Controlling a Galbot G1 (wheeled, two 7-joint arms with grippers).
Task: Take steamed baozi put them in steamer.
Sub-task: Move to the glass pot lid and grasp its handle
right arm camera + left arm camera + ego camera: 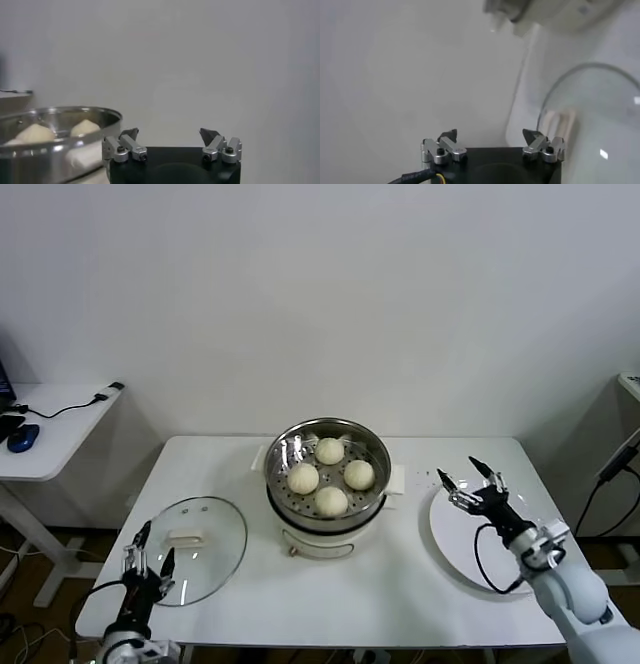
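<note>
White table (400,584) against plain wall (400,304)

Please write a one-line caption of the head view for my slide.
Four baozi sit in the steamer; the open right gripper hovers over the bare plate, the open left gripper beside the glass lid.

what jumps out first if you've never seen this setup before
The shiny steamer at the middle of the white table draws the eye first, with four steamed baozi sitting on its perforated tray. The glass lid lies flat to the robot's left, and an empty white plate to its right. The left gripper stands open by the lid, and the right gripper open above the plate.
</note>
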